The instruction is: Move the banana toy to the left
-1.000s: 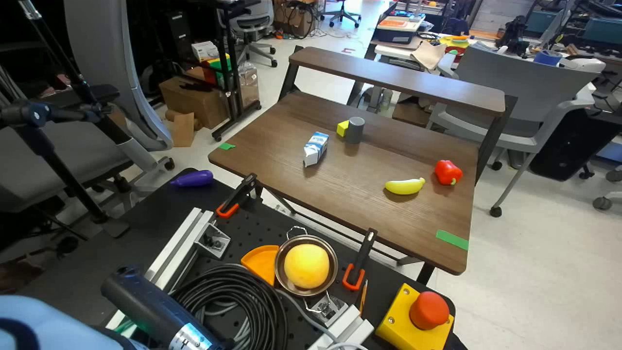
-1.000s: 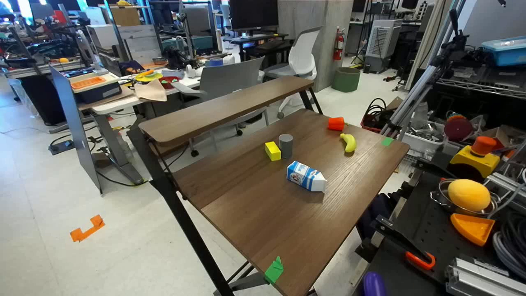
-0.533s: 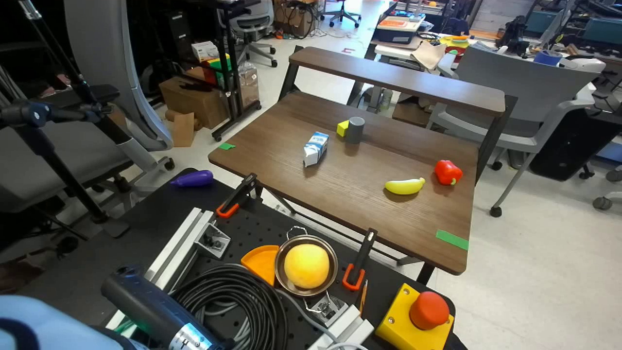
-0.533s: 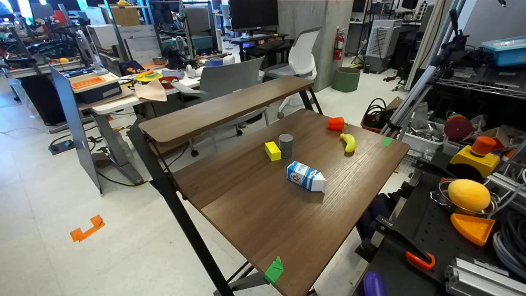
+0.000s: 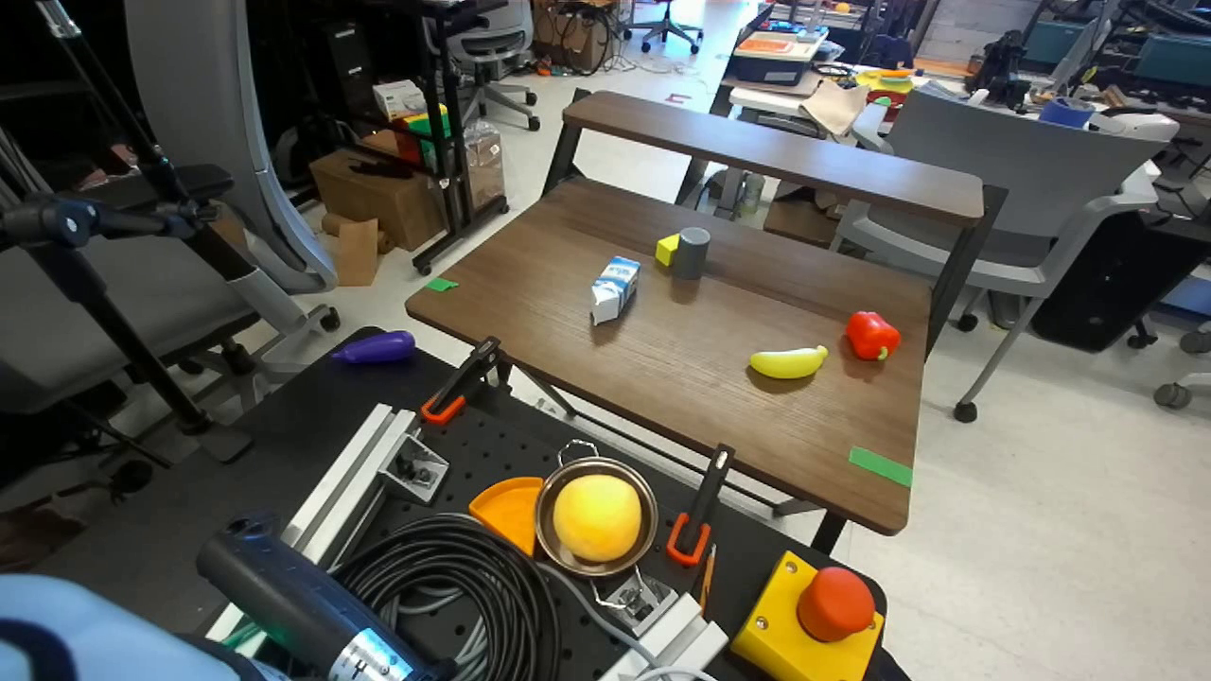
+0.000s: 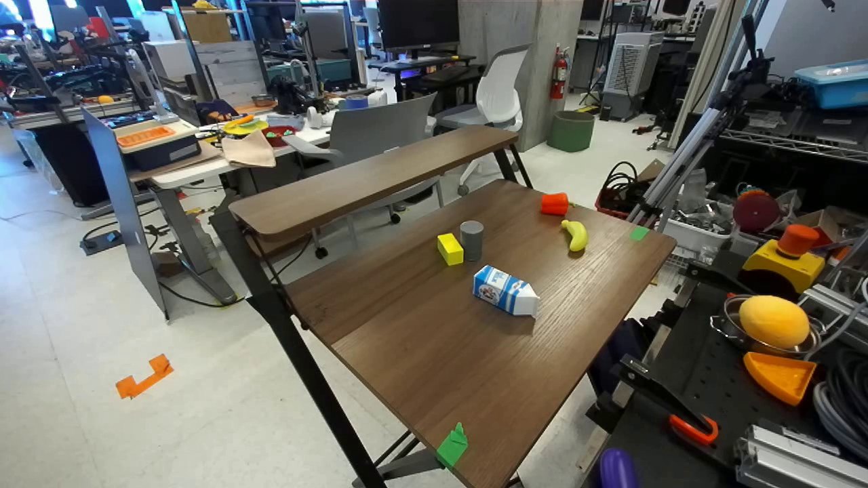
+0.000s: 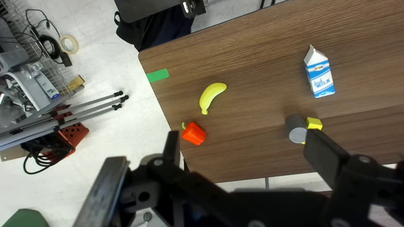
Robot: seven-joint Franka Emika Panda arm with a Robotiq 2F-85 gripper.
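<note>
The banana toy [image 7: 210, 96] is yellow and curved. It lies on the brown table [image 7: 252, 75] in the wrist view, and shows in both exterior views [image 5: 788, 362] [image 6: 576, 235]. A red toy pepper [image 7: 193, 133] lies close to it, apart from it, near the same end of the table. My gripper [image 7: 242, 135] shows in the wrist view, high above the table. Its fingers [image 7: 325, 157] stand wide apart with nothing between them. The banana toy lies beyond the fingertips in that view, not touched. The gripper is out of sight in both exterior views.
A milk carton [image 6: 505, 290] lies on the table. A grey cylinder [image 6: 472, 240] stands beside a yellow block [image 6: 450, 249]. A raised shelf [image 5: 776, 151] runs along one long edge. Clamps [image 5: 700, 506] and a black cart [image 5: 454, 454] stand along the opposite edge.
</note>
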